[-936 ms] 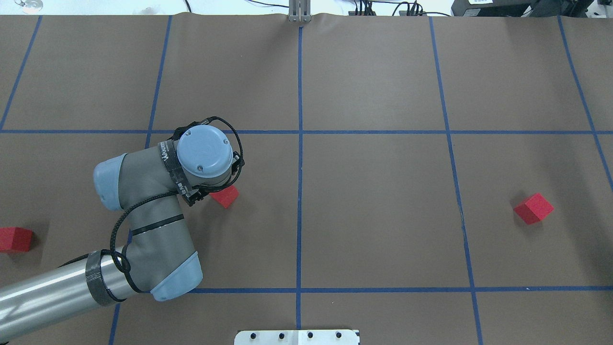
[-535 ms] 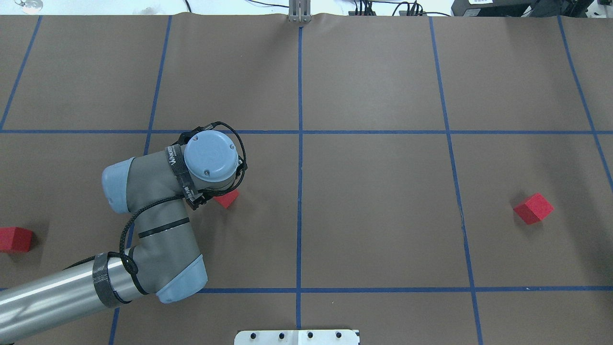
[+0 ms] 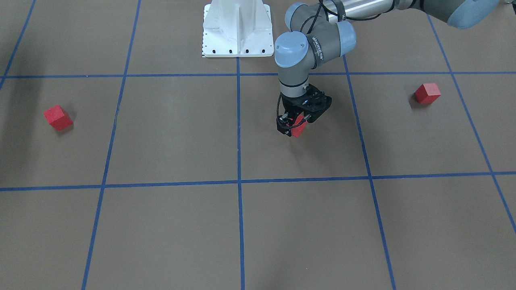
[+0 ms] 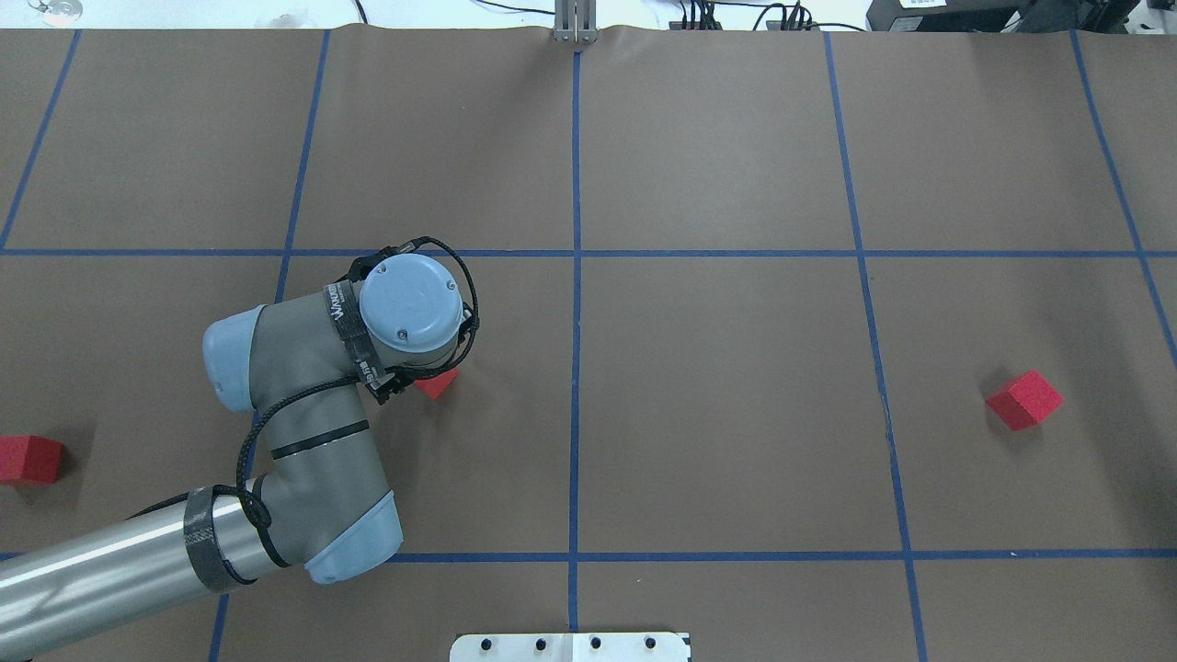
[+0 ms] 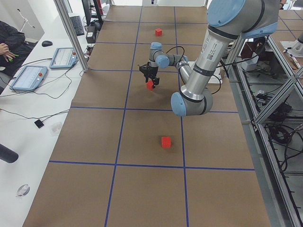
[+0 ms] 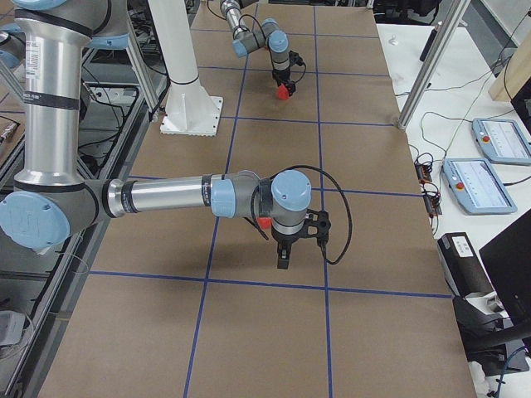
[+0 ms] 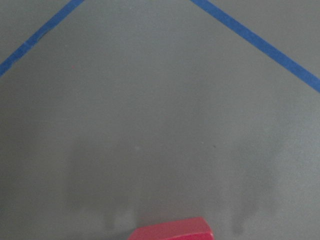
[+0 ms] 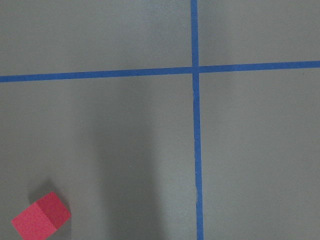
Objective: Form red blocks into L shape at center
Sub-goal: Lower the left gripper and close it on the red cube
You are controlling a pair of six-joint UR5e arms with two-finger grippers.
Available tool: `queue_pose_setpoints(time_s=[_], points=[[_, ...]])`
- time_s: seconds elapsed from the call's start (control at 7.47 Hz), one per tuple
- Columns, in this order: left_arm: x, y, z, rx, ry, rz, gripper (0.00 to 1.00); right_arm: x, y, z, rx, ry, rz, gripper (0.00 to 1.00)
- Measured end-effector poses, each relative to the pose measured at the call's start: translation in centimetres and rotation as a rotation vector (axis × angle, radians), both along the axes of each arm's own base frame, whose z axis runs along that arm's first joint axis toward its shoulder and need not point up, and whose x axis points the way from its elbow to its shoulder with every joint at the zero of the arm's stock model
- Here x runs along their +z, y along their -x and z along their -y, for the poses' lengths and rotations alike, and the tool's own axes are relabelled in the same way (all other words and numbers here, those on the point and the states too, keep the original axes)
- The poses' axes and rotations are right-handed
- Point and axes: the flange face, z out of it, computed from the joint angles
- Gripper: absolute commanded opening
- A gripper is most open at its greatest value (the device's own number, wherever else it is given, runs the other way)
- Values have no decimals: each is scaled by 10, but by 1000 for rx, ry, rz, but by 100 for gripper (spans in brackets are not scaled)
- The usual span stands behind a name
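Note:
My left gripper point(image 3: 295, 125) hangs low over one red block point(image 3: 299, 128), jaws open on either side of it. The block stands on the brown surface, left of the centre crossing point(image 4: 577, 253) of blue tape. In the overhead view the wrist hides all but a corner of this block point(image 4: 439, 382). A second red block point(image 4: 1023, 400) lies far right and a third point(image 4: 28, 460) at the left edge. My right gripper point(image 6: 282, 259) shows only in the exterior right view, above the table near the right block point(image 6: 263, 222); it is open.
The white robot base plate point(image 3: 238, 28) stands at the near edge on the middle line. Aluminium posts point(image 5: 71, 33) and tablets point(image 5: 28, 78) line the operators' side beyond the far edge.
My left wrist has shifted slightly right and toward the robot, covering more of the block. None of the three blocks has moved.

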Motion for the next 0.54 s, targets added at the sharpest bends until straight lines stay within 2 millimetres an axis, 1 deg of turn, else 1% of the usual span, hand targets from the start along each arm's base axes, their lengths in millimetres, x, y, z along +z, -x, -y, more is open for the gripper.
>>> queue_pose_setpoints(time_s=[0.13,0.27,0.4,0.54], points=[[-2,0,-1,3,0,-4,34,0,0,0,0,0,0,99],[-7,3,-3,10,-1,-17,12,0,0,0,0,0,1,99],[-17,9,-6,18,-6,-36,0,-1,0,0,0,-1,1,99],[-25,14,-9,24,-13,-54,0,-1,0,1,0,-2,1,99]])
